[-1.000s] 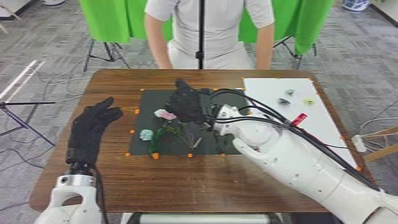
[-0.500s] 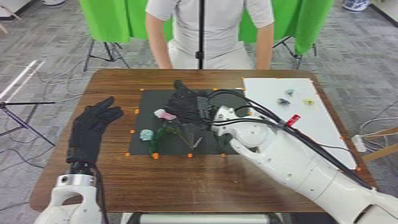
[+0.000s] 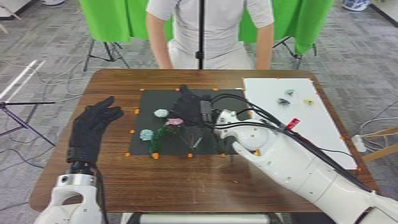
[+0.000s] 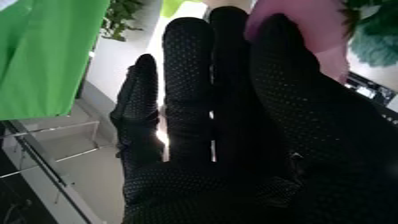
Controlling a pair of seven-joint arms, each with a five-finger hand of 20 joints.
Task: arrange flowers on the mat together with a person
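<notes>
Flowers (image 3: 176, 122) lie on the dark mat (image 3: 153, 99) in the head view: you can see a white bloom (image 3: 161, 113), a pink bloom (image 3: 173, 120) just beside it and a light-blue bloom (image 3: 147, 135) nearer you, by some green stems (image 3: 158, 136). Stems point roughly your way and heads mostly away, probably so the lot reads as 1 bouquet. Your right robot hand (image 3: 188, 106) is over the mat, beside the pink bloom — likely there to settle that head among its neighbours. Your left robot hand (image 3: 94, 120) is open and relaxed at the left of the mat, presumably kept aside to leave the other arm room. On the white board (image 3: 315, 131), to the right, sit 3 small pieces (image 3: 283, 101), perhaps set apart as spares on the counter (image 3: 213, 182).

In the right wrist view, your right robot hand is partly closed, fingers bent, with the thumb up against the pink petals; a teal bloom (image 4: 377, 44) shows past them. Ease away gently — a snagged petal could drag the arrangement askew.
</notes>
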